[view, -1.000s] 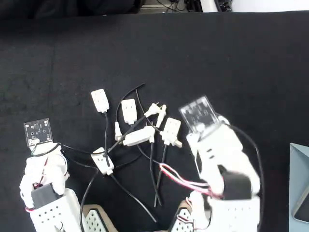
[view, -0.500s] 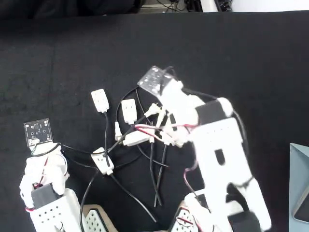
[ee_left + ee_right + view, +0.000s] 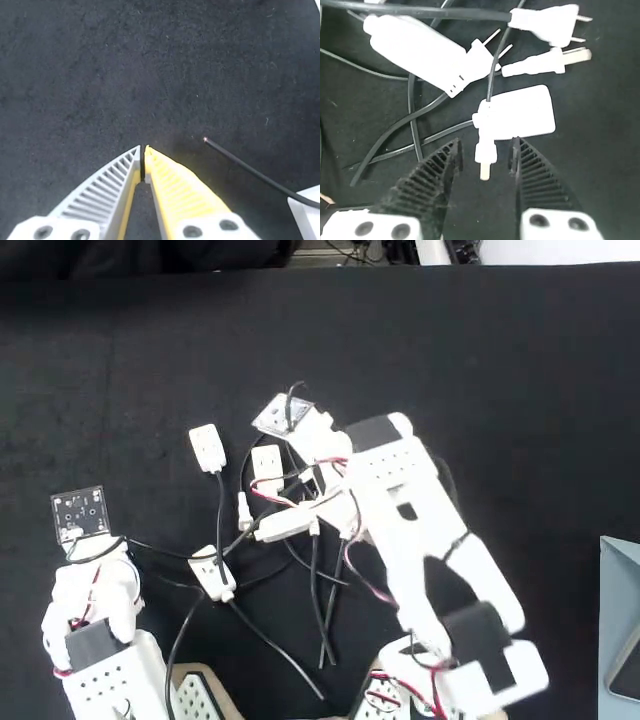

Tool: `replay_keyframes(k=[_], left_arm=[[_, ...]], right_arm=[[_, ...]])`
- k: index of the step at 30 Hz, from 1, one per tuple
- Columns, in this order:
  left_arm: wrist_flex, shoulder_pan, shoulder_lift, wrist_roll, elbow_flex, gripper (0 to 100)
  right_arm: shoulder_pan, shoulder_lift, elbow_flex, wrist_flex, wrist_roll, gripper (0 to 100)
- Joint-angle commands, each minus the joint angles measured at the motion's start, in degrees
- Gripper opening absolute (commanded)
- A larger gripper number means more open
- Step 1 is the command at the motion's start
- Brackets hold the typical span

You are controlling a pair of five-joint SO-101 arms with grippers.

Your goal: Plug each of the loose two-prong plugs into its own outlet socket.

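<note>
Holding right gripper [image 3: 485, 142] jaws wide apart, straddling small white plug [image 3: 485, 156] beside outlet socket [image 3: 520, 112] amid tangled cords. Pressing left gripper [image 3: 144, 150] jaws together over bare table [image 3: 100, 60]. Probably handling light, rigid, slick: pinching plug body, sparing limp cord [image 3: 491, 75].

Counted in the high view: two arms [image 3: 92, 612] [image 3: 420, 530], three outlet sockets [image 3: 207, 447] [image 3: 265, 462] [image 3: 213, 573], one long white block [image 3: 283, 525]. Four loose plugs [image 3: 545, 22] [image 3: 540, 62] are counted in the right wrist view.
</note>
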Motion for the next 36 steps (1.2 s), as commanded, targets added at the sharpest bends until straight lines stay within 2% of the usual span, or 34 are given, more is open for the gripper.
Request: replay_keyframes(k=[1,10,23,30,36], left_arm=[[-0.62,-0.48,-0.26,-0.53,-0.57,3],[-0.62,-0.48,-0.26,-0.53,-0.57,3],[-0.62,-0.48,-0.26,-0.53,-0.57,3],[-0.62,-0.48,-0.26,-0.53,-0.57,3],[-0.62,-0.48,-0.26,-0.53,-0.57,3]], right_arm=[[-0.53,3.74,-5.58,0.88,0.70,16.3],[-0.53,17.01,-14.81,7.91,1.85,16.2],[0.62,26.15,-19.56,8.26,1.85,10.9],[3.43,26.77,-21.67,11.78,1.93,10.9],[2.73,26.77,-21.49,14.86,1.85,11.0]])
